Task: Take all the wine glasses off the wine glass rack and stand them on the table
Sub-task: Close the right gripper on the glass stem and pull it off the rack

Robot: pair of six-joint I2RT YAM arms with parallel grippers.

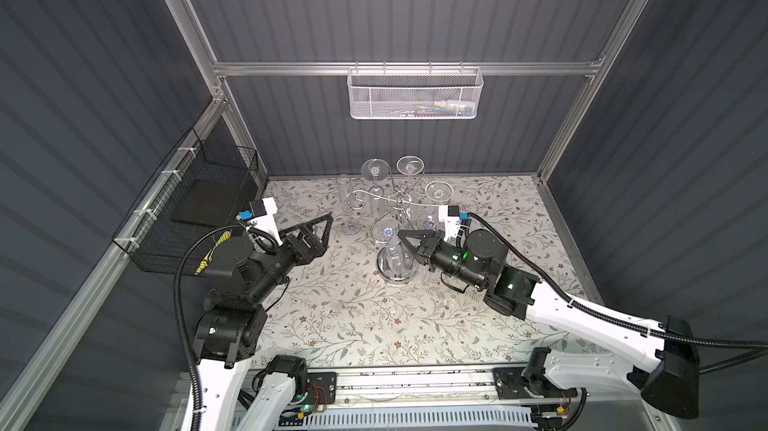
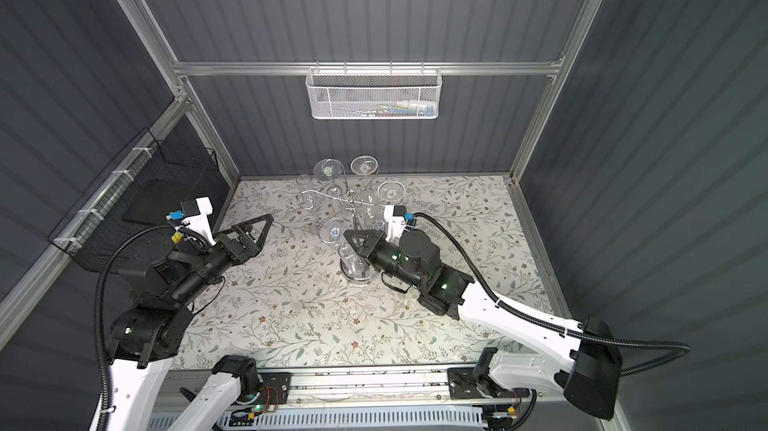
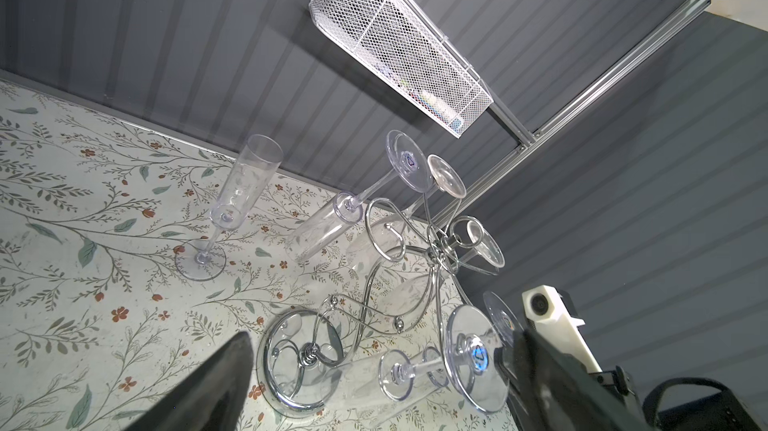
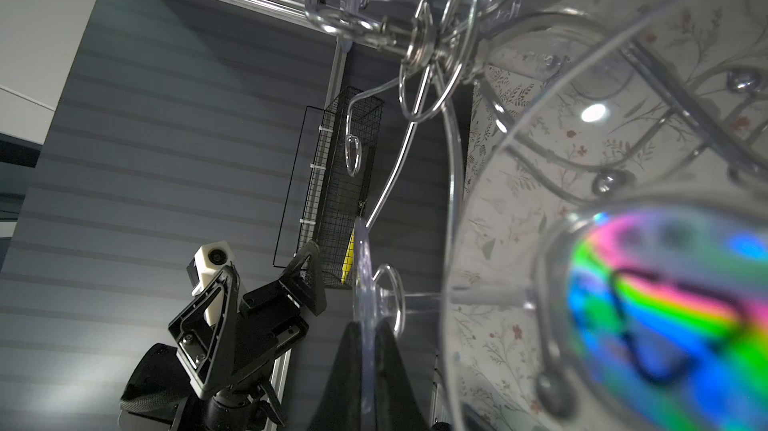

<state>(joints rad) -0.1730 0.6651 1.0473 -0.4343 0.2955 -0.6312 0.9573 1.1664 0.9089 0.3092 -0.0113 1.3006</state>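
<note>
The chrome wine glass rack [image 1: 398,201] [image 2: 352,200] stands on its round disc base [image 3: 291,402] at the middle of the floral table. A clear wine glass [image 1: 387,233] [image 2: 334,233] [image 3: 476,360] hangs upside down from the rack's near arm, foot disc on top. My right gripper [image 1: 402,237] [image 2: 348,237] [image 4: 368,327] is shut on the edge of that foot disc, which shows edge-on between its fingers. To the left of the rack, my left gripper [image 1: 319,237] [image 2: 258,233] is open and holds nothing, well apart from the glasses.
Three more glasses hang upside down on the rack's far arms [image 1: 375,170] [image 1: 410,166] [image 1: 439,192]. One flute [image 1: 348,208] [image 3: 232,208] stands upright on the table left of the rack. A white mesh basket [image 1: 415,94] hangs on the back wall, a black wire basket [image 1: 199,208] on the left wall.
</note>
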